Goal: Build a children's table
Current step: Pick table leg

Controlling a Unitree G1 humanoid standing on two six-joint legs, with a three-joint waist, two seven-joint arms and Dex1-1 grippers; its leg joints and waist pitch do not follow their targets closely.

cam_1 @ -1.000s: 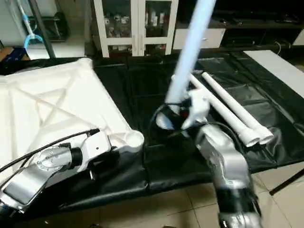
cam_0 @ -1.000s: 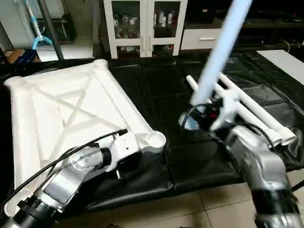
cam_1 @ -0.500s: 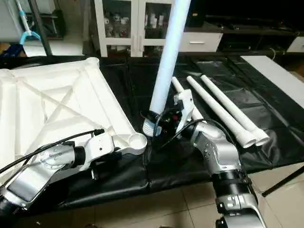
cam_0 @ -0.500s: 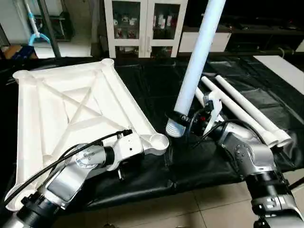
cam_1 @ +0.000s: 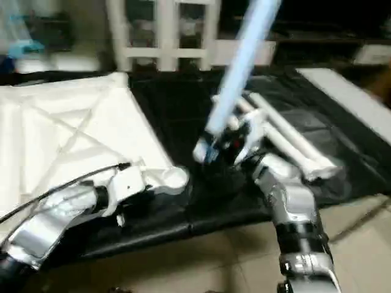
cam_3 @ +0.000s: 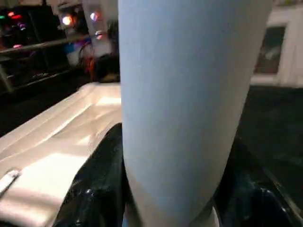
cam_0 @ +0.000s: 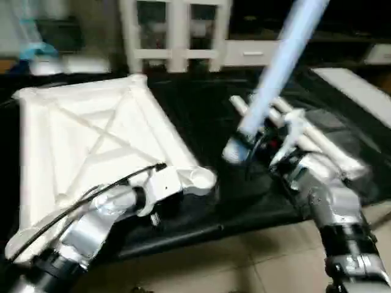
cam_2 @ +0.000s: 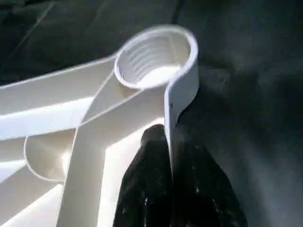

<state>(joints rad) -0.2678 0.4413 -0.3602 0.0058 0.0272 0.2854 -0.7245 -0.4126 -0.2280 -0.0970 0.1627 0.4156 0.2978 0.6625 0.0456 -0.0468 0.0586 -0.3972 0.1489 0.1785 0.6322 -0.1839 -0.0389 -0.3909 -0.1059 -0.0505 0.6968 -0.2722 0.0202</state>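
We have swung the leg, clamped in our right fingers, back from the corner socket whose rim our left fingers pinch, so seating remains undone.

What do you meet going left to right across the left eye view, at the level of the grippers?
White plastic ribbed tabletop → left gripper clamped on its rim → threaded corner socket → white tube leg held tilted by the right gripper → spare white legs on the black cover.

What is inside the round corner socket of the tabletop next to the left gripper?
The corner socket holds no leg; its inner wall shows screw-thread ridges above a bare white floor. The left gripper is clamped on the tabletop rim just below it and hides that stretch of rim.
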